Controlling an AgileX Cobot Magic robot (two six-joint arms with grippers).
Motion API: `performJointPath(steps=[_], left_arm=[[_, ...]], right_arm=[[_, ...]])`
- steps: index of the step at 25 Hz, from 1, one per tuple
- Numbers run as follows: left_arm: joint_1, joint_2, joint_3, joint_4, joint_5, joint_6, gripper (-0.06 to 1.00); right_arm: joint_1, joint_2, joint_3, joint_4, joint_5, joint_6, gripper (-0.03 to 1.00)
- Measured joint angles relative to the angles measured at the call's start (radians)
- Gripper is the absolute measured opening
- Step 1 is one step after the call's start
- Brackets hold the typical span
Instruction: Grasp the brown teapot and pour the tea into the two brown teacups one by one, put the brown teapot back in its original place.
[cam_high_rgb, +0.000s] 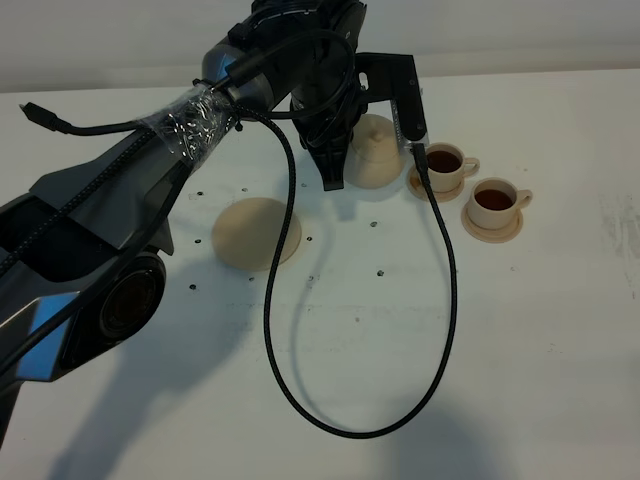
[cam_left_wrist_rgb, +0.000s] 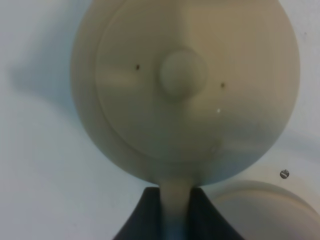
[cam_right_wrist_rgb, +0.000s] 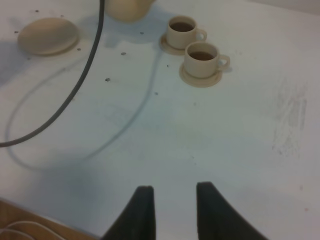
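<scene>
The brown teapot (cam_high_rgb: 378, 150) is pale tan with a knobbed lid (cam_left_wrist_rgb: 182, 71). My left gripper (cam_high_rgb: 335, 172) is shut on its loop handle (cam_left_wrist_rgb: 175, 200) and holds it just left of the two brown teacups. Both cups (cam_high_rgb: 443, 160) (cam_high_rgb: 494, 198) stand on small saucers and hold dark tea. They also show in the right wrist view (cam_right_wrist_rgb: 182, 31) (cam_right_wrist_rgb: 202, 57). The original place, a wide tan saucer (cam_high_rgb: 257, 232), lies bare to the left of the teapot. My right gripper (cam_right_wrist_rgb: 172, 210) is open and empty over the near table.
A black cable (cam_high_rgb: 280, 330) hangs from the left arm and loops across the white table's middle (cam_high_rgb: 350, 330); it also shows in the right wrist view (cam_right_wrist_rgb: 85, 75). The left arm (cam_high_rgb: 120, 220) covers the left side. A wooden edge (cam_right_wrist_rgb: 30, 220) shows at the table's front.
</scene>
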Motion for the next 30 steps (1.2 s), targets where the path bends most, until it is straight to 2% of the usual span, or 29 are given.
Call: performJointPath(steps=[8, 20, 24, 30], left_arm=[[0.002, -0.007, 0.000, 0.000, 0.000, -0.005, 0.08], [0.041, -0.150, 0.011, -0.008, 0.002, -0.099, 0.08], [0.043, -0.188, 0.096, -0.014, 0.002, -0.116, 0.08], [0.089, -0.270, 0.317, -0.014, -0.001, -0.141, 0.08]], right_arm=[[0.000, 0.000, 0.000, 0.000, 0.000, 0.000, 0.22], [0.000, 0.000, 0.000, 0.000, 0.000, 0.000, 0.22], [0.000, 0.000, 0.000, 0.000, 0.000, 0.000, 0.22], [0.000, 0.000, 0.000, 0.000, 0.000, 0.000, 0.22]])
